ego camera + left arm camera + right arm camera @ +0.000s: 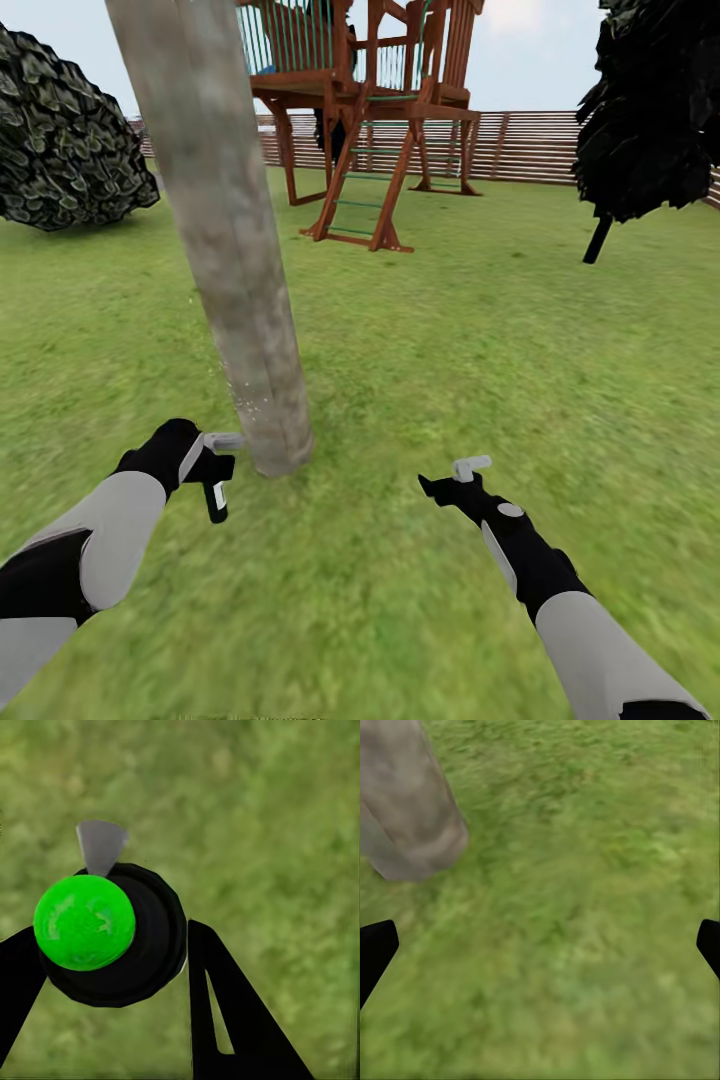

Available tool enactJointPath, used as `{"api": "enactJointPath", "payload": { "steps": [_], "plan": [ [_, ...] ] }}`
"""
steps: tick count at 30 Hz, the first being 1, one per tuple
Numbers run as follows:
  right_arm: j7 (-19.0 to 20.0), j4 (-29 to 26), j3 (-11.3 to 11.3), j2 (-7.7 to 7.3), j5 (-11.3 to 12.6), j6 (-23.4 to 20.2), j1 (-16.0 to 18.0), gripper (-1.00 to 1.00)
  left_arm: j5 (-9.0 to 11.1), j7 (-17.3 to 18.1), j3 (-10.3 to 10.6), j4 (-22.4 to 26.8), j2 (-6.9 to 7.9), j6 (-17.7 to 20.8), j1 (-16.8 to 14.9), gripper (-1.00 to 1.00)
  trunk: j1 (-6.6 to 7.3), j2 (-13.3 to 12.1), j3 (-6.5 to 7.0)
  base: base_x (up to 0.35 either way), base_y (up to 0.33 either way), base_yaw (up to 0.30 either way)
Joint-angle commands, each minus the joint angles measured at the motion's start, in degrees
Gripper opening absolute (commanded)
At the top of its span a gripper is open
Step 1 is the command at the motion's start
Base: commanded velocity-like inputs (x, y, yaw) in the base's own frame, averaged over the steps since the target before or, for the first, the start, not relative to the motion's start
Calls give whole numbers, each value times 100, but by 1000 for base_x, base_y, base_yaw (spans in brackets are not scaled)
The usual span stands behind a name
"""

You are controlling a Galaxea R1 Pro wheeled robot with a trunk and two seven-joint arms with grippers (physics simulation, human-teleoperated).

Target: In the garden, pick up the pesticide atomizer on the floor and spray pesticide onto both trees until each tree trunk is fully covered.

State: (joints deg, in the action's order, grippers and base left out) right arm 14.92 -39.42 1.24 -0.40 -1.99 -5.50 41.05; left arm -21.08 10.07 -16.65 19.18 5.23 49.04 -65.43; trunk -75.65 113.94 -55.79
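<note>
Two arms reach out ahead of us over the lawn [450,330]: our left gripper [215,462] is clamped on the pesticide atomizer [217,498], held just beside the base of the thick mottled tree trunk [235,260], its grey nozzle nearly at the bark. From the left wrist we see the atomizer's black body with a green cap [85,921] between the fingers [225,1012]. Our right gripper [455,480] hovers over the grass with its fingers [375,949] spread wide and nothing between them, and a wooden play tower [375,110] stands before the fence [530,145].

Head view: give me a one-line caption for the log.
Left gripper holds the atomizer beside the trunk base; right gripper hangs open over the lawn.
</note>
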Motion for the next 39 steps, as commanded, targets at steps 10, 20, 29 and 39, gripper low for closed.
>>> {"api": "enactJointPath", "payload": {
  "steps": [10,20,29,39],
  "plan": [
    [11,-4,8,-4,-21,-30,0,100,-65,39,-40,-16,-7,22,-5,-100,1,2,-5,0,-273,227],
    [11,-13,8,-4,-21,-30,0,100,-63,39,-40,20,-14,21,-5,-100,1,2,12,0,-273,45],
    [11,14,9,-4,-21,-30,0,100,-54,118,-45,1186,-21,620,-74,-100,1,2,31,-21,-190,175],
    [11,40,9,-4,-23,-30,0,100,-45,171,7,-55,-39,968,-1921,-100,1,2,31,0,-1,1]
  ]
}}
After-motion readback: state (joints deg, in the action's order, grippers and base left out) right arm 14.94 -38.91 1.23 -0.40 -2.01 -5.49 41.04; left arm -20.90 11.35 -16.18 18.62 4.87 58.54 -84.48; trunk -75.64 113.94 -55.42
